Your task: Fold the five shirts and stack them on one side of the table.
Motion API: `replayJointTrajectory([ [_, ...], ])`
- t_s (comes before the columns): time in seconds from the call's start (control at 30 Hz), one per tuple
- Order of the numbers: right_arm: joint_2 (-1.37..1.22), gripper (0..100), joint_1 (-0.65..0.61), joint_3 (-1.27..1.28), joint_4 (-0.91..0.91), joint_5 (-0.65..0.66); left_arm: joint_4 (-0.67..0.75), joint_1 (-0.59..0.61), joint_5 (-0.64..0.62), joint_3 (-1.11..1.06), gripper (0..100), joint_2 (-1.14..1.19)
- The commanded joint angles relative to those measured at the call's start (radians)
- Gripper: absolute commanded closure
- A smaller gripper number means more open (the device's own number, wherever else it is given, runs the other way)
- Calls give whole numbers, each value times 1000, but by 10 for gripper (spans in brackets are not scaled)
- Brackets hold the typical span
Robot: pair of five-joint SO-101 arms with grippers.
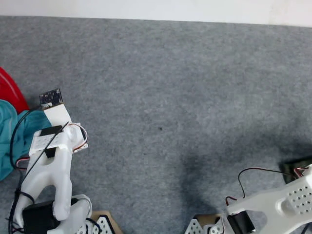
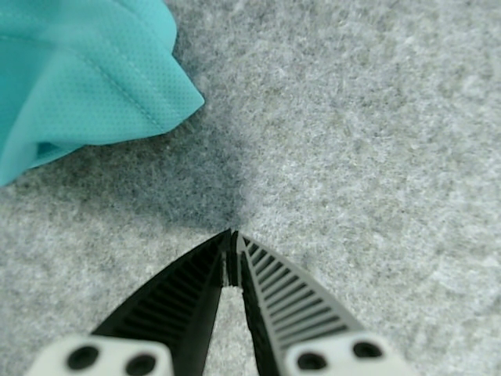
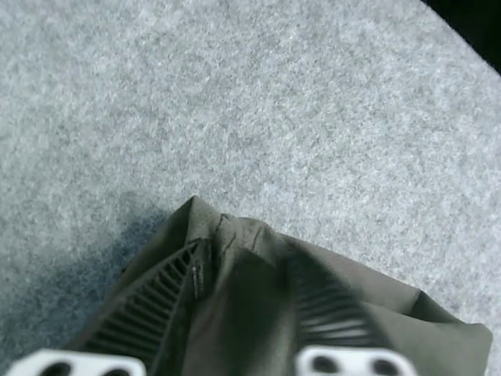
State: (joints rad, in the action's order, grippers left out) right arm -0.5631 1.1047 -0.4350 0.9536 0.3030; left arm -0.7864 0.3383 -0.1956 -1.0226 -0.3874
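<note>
Overhead camera looks straight down on table [image 1: 185,87]; wrist cameras hover close, facing down. Shared: teal shirt [image 1: 12,131] [image 2: 78,78] at 9 o'clock, olive shirt [image 1: 295,166] [image 3: 258,313] at 4.

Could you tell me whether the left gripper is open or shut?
Shut: the left gripper holds nothing, its tips meeting above the grey carpet; the teal shirt lies apart.

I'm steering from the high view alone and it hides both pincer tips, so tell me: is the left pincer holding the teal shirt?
Observer: No, the left pincer is shut and empty, over bare grey mat.
Operator: How close is the teal shirt?
Observer: The teal shirt lies close ahead of it, not touching.
Operator: And the right pincer?
Observer: The right pincer is partly open on a dark olive shirt that drapes over it.
</note>
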Motion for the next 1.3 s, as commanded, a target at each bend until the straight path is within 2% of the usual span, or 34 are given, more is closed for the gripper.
replayJointTrajectory([
  [0.0, 22, 721, -25, -94, 18, -38, 11, -18, -5, 1, 995, -21],
  [0.17, 19, 721, -77, -249, 182, -98, 11, -16, -5, 1, 995, -21],
  [0.3, 21, 721, -134, -363, 400, -167, 11, -13, -8, 2, 993, -21],
  [0.5, 21, 722, -254, -484, 774, -180, 32, 22, -11, -1, 893, -22],
  [0.6, 28, 764, -300, -515, 812, -183, 32, 53, -11, 4, 864, -30],
  [0.67, 73, 812, -318, -498, 812, -189, 32, 114, -11, 8, 859, -30],
  [0.73, 151, 840, -335, -424, 812, -198, 21, 186, -11, 47, 860, -30],
  [0.9, 472, 841, -432, -143, 811, -195, -133, 424, -12, 232, 857, -24],
  [1.1, 874, 841, -596, 220, 806, -195, -143, 608, -5, 407, 857, -21],
  [1.27, 1064, 841, -782, 562, 736, -203, -144, 727, 21, 524, 856, -21],
])
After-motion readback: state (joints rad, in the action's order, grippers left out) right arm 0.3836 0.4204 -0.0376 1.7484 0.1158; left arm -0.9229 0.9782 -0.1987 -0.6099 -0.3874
